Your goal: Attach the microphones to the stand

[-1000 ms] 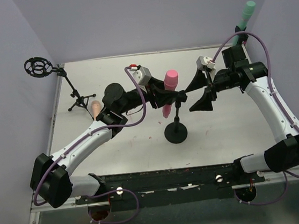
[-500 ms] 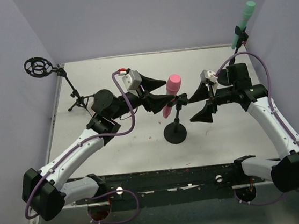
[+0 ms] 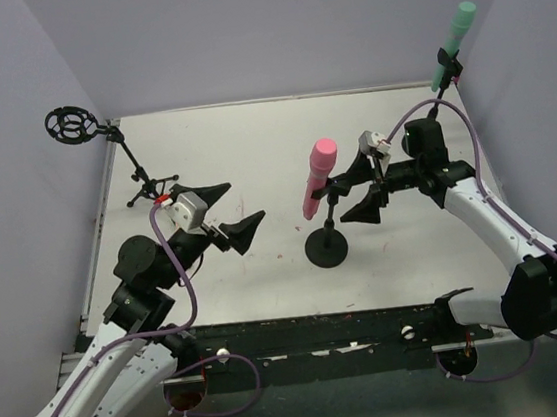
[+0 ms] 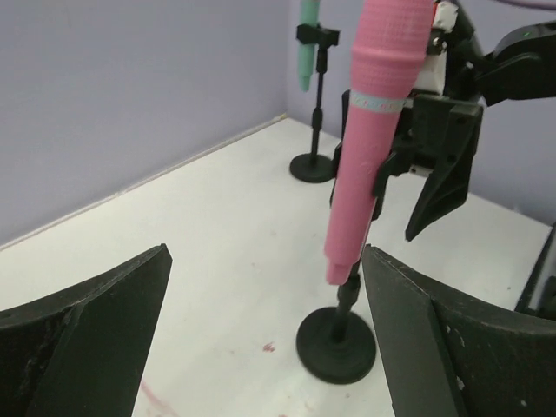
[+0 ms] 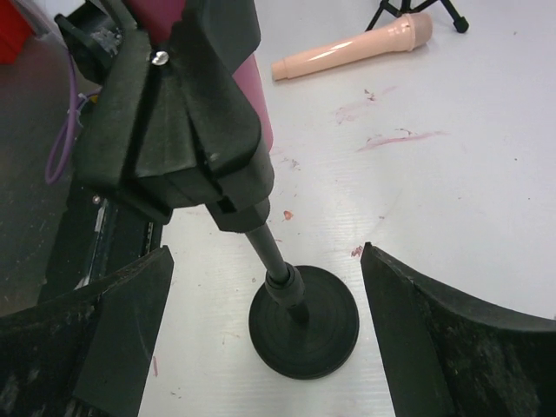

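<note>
Ahead of my left gripper (image 4: 265, 261): pink microphone (image 4: 369, 130), finely textured, pale band near head. Its stand (image 4: 337, 343) black. Beyond it, mint green microphone (image 4: 307, 43). Past my right gripper (image 5: 265, 261): pale peach microphone (image 5: 352, 50). Table (image 3: 252, 151) white, reddish smudges. Walls (image 3: 268, 28) lilac. Both my grippers black; my cables (image 3: 181, 280) purple.
</note>
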Robot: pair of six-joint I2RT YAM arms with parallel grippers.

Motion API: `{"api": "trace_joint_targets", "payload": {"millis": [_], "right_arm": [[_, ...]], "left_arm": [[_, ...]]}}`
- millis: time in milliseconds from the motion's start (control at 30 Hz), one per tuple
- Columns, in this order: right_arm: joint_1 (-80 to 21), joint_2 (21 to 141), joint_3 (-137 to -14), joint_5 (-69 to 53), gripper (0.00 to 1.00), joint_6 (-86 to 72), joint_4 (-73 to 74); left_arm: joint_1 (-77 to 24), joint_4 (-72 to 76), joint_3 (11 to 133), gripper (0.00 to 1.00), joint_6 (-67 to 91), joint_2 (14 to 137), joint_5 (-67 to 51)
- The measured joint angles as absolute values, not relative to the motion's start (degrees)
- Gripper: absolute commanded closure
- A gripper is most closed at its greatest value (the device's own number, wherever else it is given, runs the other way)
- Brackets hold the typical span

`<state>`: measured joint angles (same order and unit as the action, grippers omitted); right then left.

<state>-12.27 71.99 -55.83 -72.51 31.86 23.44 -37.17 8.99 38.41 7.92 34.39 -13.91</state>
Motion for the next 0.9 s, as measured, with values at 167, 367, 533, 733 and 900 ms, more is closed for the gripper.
{"api": "trace_joint_targets", "payload": {"millis": [167,367,533,733,900], "right_arm": [[-14.33,73.76,-54.15,-72.42,0.1,26.41,15.38],[-15.73,75.07,-51.53,-72.4,0.26,22.11,8.62],[-16.51,76.86,-51.03,-72.51,0.45,20.6,5.91],[-16.56,77.8,-50.7,-72.86,0.81,18.96,2.26],[-16.36,77.58,-51.16,-72.75,0.91,22.55,3.36]], "left_arm": [[-37.08,-4.05,36.56,0.01,2.68,27.73,-6.66],[-37.08,-11.62,30.59,0.01,0.73,21.85,-1.5],[-37.08,-13.06,30.26,0.01,0.38,21.02,-0.16],[-37.08,-13.34,30.26,0.01,0.23,19.42,0.67],[-37.08,-13.61,30.26,0.01,0.19,18.26,1.26]]}}
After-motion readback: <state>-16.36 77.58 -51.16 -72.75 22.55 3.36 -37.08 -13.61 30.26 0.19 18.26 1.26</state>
